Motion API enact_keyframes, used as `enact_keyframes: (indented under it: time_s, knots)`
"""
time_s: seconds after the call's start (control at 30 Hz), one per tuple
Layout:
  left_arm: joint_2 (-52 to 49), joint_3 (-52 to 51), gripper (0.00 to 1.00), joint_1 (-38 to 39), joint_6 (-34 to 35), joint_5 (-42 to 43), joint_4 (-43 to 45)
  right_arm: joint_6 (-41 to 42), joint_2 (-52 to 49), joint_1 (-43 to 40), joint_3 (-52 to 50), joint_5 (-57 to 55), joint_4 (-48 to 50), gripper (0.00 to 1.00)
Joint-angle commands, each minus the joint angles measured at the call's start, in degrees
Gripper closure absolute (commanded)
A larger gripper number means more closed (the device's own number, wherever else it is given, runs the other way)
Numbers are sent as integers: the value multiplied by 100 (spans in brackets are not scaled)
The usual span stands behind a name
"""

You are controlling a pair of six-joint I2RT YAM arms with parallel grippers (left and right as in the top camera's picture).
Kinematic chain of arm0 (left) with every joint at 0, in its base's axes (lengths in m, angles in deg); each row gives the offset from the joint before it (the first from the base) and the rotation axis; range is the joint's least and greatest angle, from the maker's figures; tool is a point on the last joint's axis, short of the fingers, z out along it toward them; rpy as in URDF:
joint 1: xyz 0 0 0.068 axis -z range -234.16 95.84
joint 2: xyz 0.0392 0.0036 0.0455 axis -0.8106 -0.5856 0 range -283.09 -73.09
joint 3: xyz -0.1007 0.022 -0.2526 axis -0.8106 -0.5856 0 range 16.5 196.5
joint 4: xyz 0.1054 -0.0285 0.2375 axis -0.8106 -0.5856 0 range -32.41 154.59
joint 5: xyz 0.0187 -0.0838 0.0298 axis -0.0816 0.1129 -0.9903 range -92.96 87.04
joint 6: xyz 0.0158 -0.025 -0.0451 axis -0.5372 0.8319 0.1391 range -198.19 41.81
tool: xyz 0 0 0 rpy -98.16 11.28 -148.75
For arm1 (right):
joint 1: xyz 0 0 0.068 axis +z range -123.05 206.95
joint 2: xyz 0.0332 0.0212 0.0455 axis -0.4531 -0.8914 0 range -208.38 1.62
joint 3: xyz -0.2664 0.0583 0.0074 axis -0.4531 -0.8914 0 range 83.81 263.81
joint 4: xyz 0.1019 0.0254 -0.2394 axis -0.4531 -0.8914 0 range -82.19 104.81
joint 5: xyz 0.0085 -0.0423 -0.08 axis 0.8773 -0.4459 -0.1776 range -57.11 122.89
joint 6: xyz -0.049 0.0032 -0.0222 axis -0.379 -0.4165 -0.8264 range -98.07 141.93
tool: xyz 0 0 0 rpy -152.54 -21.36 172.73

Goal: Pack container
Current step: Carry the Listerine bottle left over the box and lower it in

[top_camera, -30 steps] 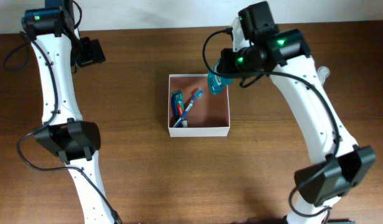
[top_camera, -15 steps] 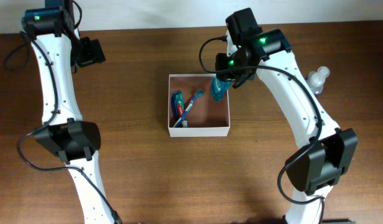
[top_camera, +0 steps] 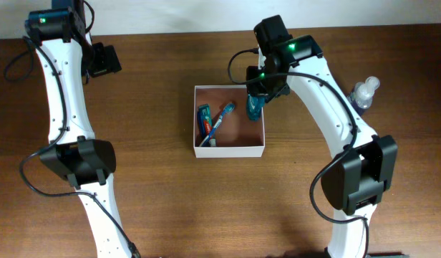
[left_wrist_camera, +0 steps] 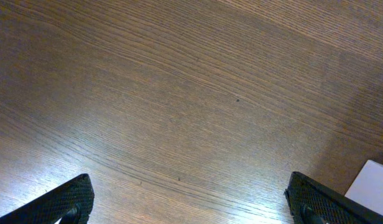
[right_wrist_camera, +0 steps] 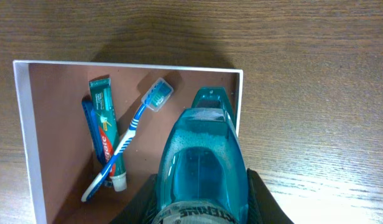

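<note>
- The right gripper (right_wrist_camera: 201, 208) is clamped on a teal mouthwash bottle (right_wrist_camera: 201, 155), one black finger on each side of its wide body.
- The bottle points away from the wrist. Its narrow cap end hangs over the right side of the container (right_wrist_camera: 117, 64), near the far right corner and just inside the right wall.
- Whether the bottle touches the container's floor cannot be told.
- The container lies directly below this gripper, at the middle of the table (left_wrist_camera: 179, 93), with its white walls framing the pinkish-brown inside.
- In its left half lie a green toothpaste tube (right_wrist_camera: 104, 124) and a blue-and-white toothbrush (right_wrist_camera: 126, 140) crossing it, both apart from the bottle.
- A clear bottle with a white cap (top_camera: 364, 92) stands on the wood to the right, well apart from the container.
- The left gripper (left_wrist_camera: 191, 202) hangs over bare wood far to the left, jaws spread wide and gripping nothing.
</note>
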Motion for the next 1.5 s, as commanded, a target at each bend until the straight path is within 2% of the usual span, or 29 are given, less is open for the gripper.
enact_keyframes:
  time_s: [0.0, 0.37, 1.17, 1.23, 1.47]
  knots:
    - [216, 90, 0, -13, -72, -42, 13, 50, 44, 59, 186, -52, 166, 81]
    - [216, 90, 1, -13, -72, -42, 13, 50, -308, 59, 181, -210, 278, 81]
    - [216, 90, 1, -13, -72, -44, 13, 52, -391, 59, 170, -332, 350, 81]
    - [216, 90, 1, -13, -72, -42, 13, 52, -391, 59, 170, -330, 350, 67]
    - [216, 90, 1, -13, -72, -42, 13, 52, -391, 59, 170, -330, 352, 49]
